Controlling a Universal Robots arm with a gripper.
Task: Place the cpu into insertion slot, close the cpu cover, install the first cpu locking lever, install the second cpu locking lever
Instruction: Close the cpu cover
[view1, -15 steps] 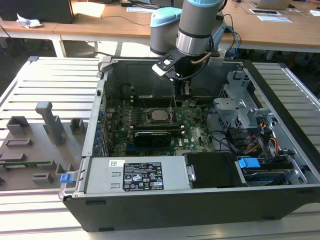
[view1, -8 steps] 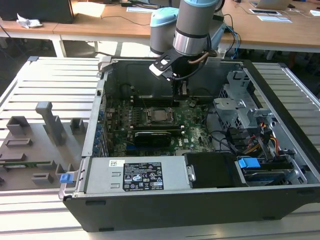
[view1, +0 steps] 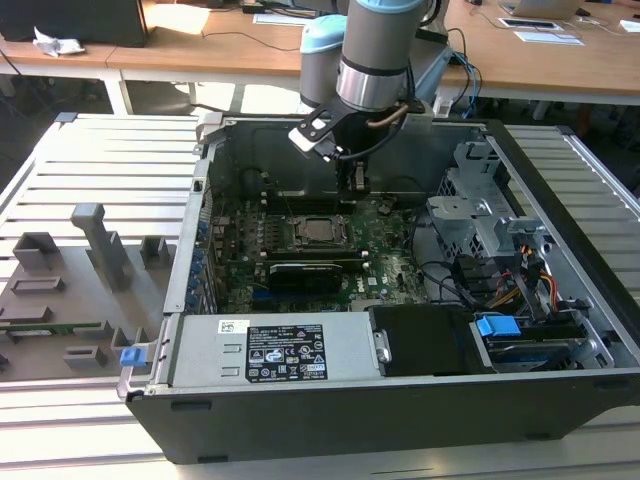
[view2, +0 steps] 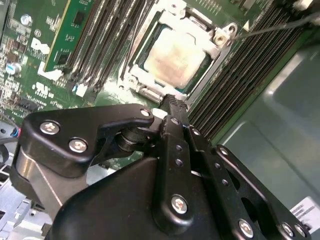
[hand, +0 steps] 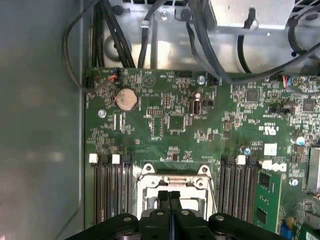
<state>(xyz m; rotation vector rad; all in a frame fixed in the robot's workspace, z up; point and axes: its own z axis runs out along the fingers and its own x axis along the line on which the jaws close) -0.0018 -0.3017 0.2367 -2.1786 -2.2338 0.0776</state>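
Note:
The cpu (view2: 172, 57) lies flat in the insertion slot (view1: 318, 232) on the green motherboard, its pale silver top facing up. The silver cpu cover (view2: 220, 41) is down around it as a frame. A thin metal lever rod (view2: 280, 27) runs out from one corner of the socket. My gripper (view1: 352, 188) hangs just above the socket's far edge in the exterior view. Both wrist views show its black fingers (hand: 163, 197) pressed together, with nothing between them. The gripper (view2: 170, 101) hides part of the socket (hand: 150, 172).
Black memory slots (hand: 112, 190) flank the socket, one holding a green memory card (hand: 265, 200). A long black card (view1: 310, 272), cables (hand: 210, 35), a drive cage (view1: 480, 210) and the power supply (view1: 270, 350) crowd the case. Grey fixtures (view1: 95, 245) stand on the table outside.

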